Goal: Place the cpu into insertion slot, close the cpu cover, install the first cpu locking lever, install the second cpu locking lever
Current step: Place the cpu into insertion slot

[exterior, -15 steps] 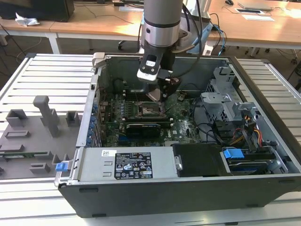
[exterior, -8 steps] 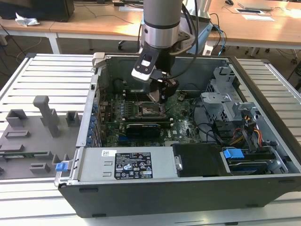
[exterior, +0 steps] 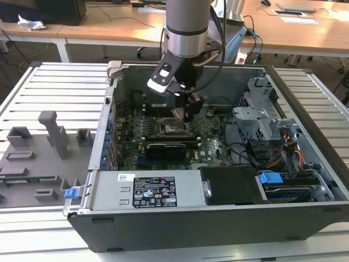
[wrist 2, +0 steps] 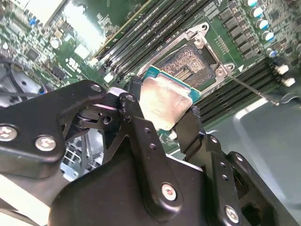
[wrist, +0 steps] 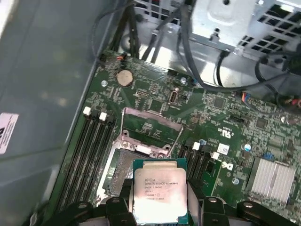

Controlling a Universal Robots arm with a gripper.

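Observation:
My gripper (exterior: 187, 117) is down inside the open computer case, shut on the cpu (wrist: 160, 192). Its black fingers (wrist: 195, 203) press on two opposite edges of the chip. The cpu (wrist 2: 164, 103) is a flat square chip with a pale metal face and a green rim, held a little above the board and beside the insertion slot (wrist 2: 187, 62). In the first wrist view the chip overlaps the near edge of the insertion slot (wrist: 123, 165). The cpu cover (wrist: 151, 126) is swung open beyond the socket, with green board showing through its window. A thin lever (wrist 2: 249, 88) runs alongside the socket.
Black memory slots (wrist: 91, 141) flank the socket on both sides. A long black expansion card (exterior: 169, 147) lies in front of it. A drive cage (exterior: 262, 109) with cables stands at the exterior view's right. A power supply (exterior: 147, 191) lines the near wall. A grey fixture tray (exterior: 38, 158) is outside the case.

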